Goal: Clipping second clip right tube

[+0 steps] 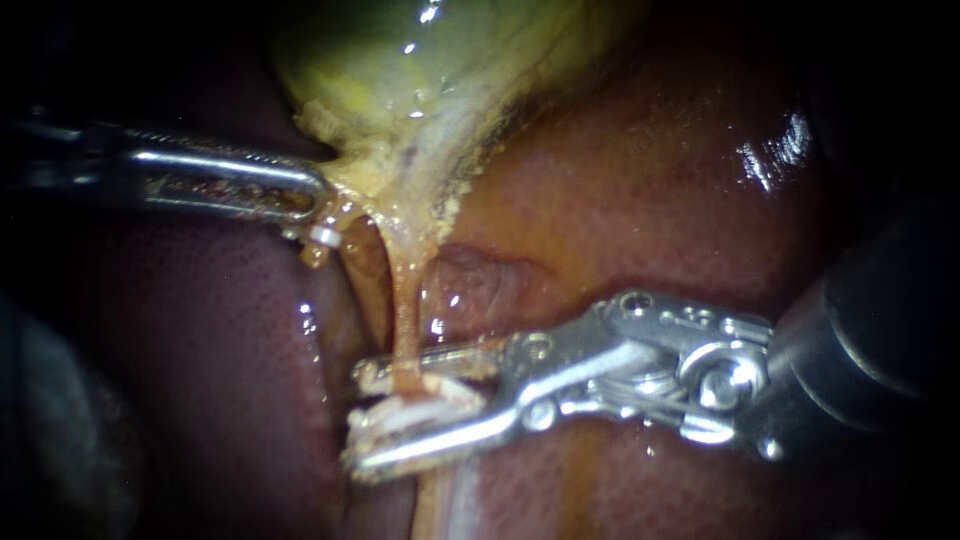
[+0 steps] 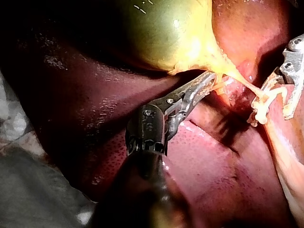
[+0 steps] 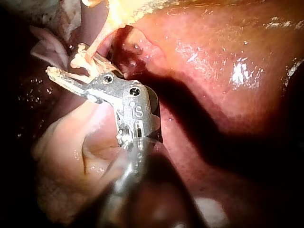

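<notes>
Grey cloth (image 2: 33,190), liver (image 2: 209,166) lying on it

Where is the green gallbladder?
In the endoscope view, the gallbladder is top middle, above the tube; the left instrument holds its lower left edge.

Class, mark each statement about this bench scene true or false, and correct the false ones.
1. The left instrument grips tissue at the narrow end of the gallbladder. True.
2. The right instrument stands open, with a tube running down into its gap. True.
3. The right instrument is clamped on the liver. False: it is at the tube, and the liver only lies behind it.
4. The gallbladder is dark red. False: it is yellow-green, and the liver is the red-brown one.
5. The two instruments touch each other. False: they are apart, with a stretch of tube between them.
</notes>
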### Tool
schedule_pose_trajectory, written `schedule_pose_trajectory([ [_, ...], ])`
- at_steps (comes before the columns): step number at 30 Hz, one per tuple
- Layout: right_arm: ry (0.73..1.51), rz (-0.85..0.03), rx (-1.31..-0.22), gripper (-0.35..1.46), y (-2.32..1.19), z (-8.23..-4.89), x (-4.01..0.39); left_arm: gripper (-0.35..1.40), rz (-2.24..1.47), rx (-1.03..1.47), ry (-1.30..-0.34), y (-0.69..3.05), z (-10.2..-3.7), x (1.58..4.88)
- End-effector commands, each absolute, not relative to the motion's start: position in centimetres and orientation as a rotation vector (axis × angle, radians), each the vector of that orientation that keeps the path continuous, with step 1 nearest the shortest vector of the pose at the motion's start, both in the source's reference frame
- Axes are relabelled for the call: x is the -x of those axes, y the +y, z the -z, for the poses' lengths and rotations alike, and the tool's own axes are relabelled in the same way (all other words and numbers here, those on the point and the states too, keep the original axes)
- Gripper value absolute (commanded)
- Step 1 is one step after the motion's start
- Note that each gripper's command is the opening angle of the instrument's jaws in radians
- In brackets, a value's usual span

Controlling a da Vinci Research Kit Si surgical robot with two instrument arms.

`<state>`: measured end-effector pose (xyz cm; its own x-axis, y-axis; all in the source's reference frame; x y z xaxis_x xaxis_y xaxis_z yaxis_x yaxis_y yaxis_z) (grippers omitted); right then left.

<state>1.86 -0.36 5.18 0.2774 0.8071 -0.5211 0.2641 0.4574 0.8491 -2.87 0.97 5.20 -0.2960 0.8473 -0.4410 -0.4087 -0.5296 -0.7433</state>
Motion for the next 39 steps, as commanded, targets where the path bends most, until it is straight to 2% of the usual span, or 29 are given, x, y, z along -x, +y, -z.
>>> schedule_pose_trajectory([
  [1,1.285,-0.47,-1.098,0.46,-0.37,-5.15,-1.87,-0.35,-1.92,1.075,-0.645,0.97,-5.2,2.87],
  [7,1.288,-0.473,-1.096,0.42,-0.36,-5.15,-1.9,-0.35,-1.92,1.075,-0.645,0.97,-5.2,2.87],
  [11,1.289,-0.492,-1.088,0.33,-0.33,-5.18,-1.88,-0.35,-1.92,1.075,-0.645,0.97,-5.2,2.87],
  [16,1.292,-0.507,-1.076,0.11,-0.29,-5.21,-1.84,-0.35,-1.92,1.075,-0.645,0.97,-5.2,2.87],
  [22,1.296,-0.523,-1.062,-0.07,-0.28,-5.23,-1.8,-0.35,-1.92,1.075,-0.645,0.97,-5.2,2.87],
  [25,1.287,-0.535,-1.075,-0.32,-0.29,-5.22,-1.77,-0.35,-1.92,1.075,-0.645,0.97,-5.2,2.87],
  [26,1.275,-0.552,-1.092,-0.35,-0.29,-5.22,-1.75,-0.35,-1.92,1.075,-0.645,0.97,-5.2,2.87],
  [39,1.247,-0.567,-1.096,-0.35,-0.34,-5.21,-1.72,-0.35,-1.92,1.076,-0.644,0.94,-5.22,2.9],
])
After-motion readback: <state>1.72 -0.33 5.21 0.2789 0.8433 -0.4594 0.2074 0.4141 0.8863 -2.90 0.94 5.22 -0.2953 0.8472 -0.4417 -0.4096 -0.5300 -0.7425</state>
